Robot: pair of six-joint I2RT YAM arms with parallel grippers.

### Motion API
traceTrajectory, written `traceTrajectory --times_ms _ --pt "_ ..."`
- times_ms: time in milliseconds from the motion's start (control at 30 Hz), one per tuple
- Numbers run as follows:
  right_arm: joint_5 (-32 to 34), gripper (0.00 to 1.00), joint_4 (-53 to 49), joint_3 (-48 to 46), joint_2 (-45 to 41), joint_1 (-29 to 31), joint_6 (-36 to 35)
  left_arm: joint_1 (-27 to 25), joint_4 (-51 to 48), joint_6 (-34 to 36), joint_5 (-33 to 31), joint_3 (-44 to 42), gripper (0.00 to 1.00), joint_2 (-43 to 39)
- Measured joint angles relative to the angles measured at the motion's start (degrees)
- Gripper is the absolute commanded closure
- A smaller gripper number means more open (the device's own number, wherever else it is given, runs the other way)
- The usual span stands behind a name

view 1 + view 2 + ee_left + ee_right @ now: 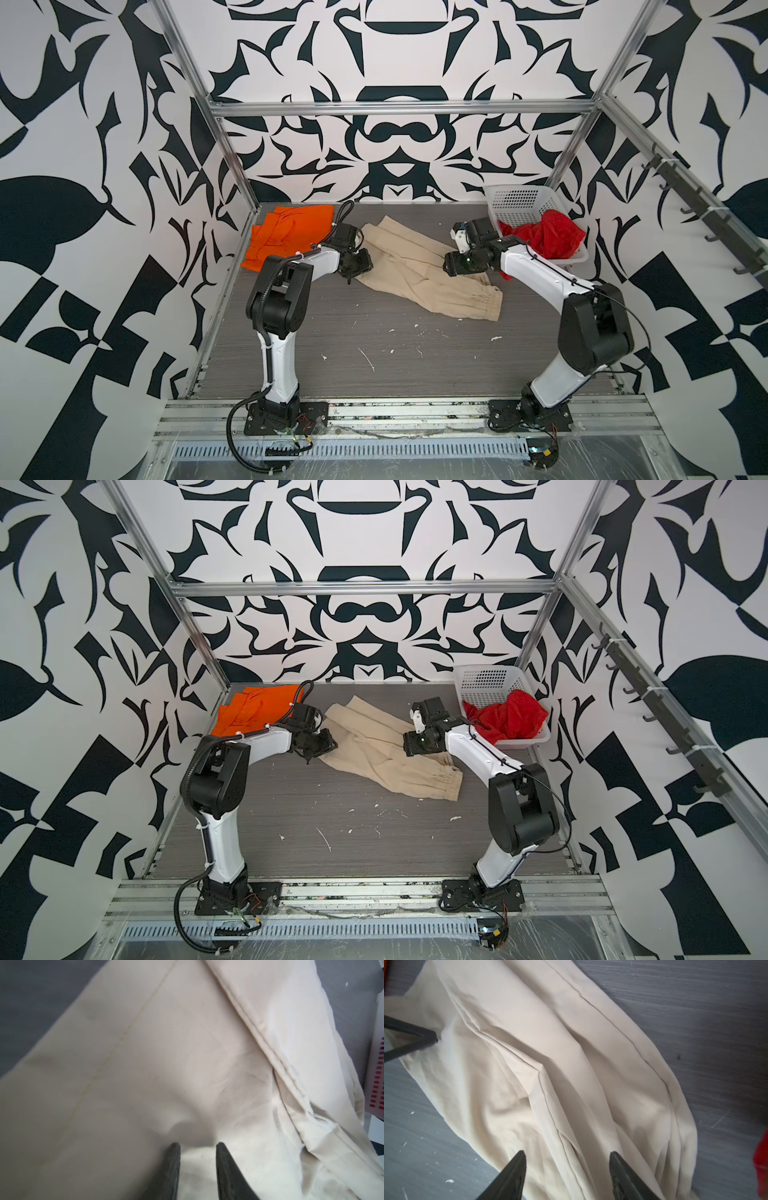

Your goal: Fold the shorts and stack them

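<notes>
Bright orange cloth shorts (pixel 282 232) lie far left on the grey worktop (pixel 374 340). Red textured shorts (pixel 548 237) fill the white perforated plastic basket (pixel 515 203) far right. Between them, your beige cloth shorts (pixel 415 266) run from far left to near right, with the elastic waist nearest. The right jaws gape over them. The left jaws stand narrow on a pucker, and you cannot tell whether they grip.

The beige cloth shorts (pixel 419 266) look smooth and matt, with stitched seams and a gathered waistband. The bright orange cloth shorts (pixel 286 232) are matt too, while the red cloth shorts (pixel 548 239) look rougher. The white perforated plastic basket (pixel 519 203) has a slight sheen. The grey wood-grain tabletop (pixel 374 345) is matt and flecked with white. The silver metal frame rails (pixel 399 109) look brushed.
</notes>
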Motion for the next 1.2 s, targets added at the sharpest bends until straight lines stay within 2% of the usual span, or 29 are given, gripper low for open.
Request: traceTrajectory --times_ms 167,233,300,400,533,667,900,1033,1100,1167,1200 --pt "1.6 0.32 0.1 -5.0 -6.7 3.9 -2.1 0.0 0.6 -0.7 -1.0 -11.1 0.66 -8.4" --pt "3.0 0.28 0.1 -5.9 -8.3 7.1 -5.3 0.0 0.7 -1.1 -1.3 -13.8 0.66 -10.6" --pt "4.2 0.19 0.8 -5.8 -8.7 10.1 -9.6 -0.1 1.0 -1.4 -1.6 -15.1 0.66 -11.6" --pt "4.6 0.18 2.0 -5.0 -7.1 12.4 -16.8 -0.1 1.2 -1.4 -1.9 -15.2 0.65 -11.8" --pt "4.8 0.16 4.0 -2.5 -1.8 12.2 -25.7 -0.2 1.0 -1.4 -2.0 -15.0 0.65 -11.8" --pt "5.5 0.14 0.5 3.9 5.7 11.0 -32.7 -0.3 -0.2 -1.0 -2.5 -14.4 0.65 -11.8" --pt "2.9 0.15 -8.0 9.8 9.7 5.4 -38.9 -0.3 -1.9 -0.1 -2.7 -13.1 0.65 -11.1" --pt "0.9 0.22 -12.3 13.8 13.2 3.5 -40.0 -0.3 -2.1 0.1 -2.6 -13.0 0.65 -11.0" --pt "0.7 0.31 -13.6 14.7 15.1 3.6 -40.5 -0.3 -2.1 0.1 -2.6 -13.0 0.65 -11.0" --pt "0.6 0.45 -14.8 15.5 16.9 3.6 -40.7 -0.3 -2.1 0.1 -2.6 -13.0 0.65 -11.0" --pt "0.6 0.60 -15.4 16.0 17.8 3.6 -40.9 -0.3 -2.1 0.2 -2.6 -13.0 0.65 -11.0"
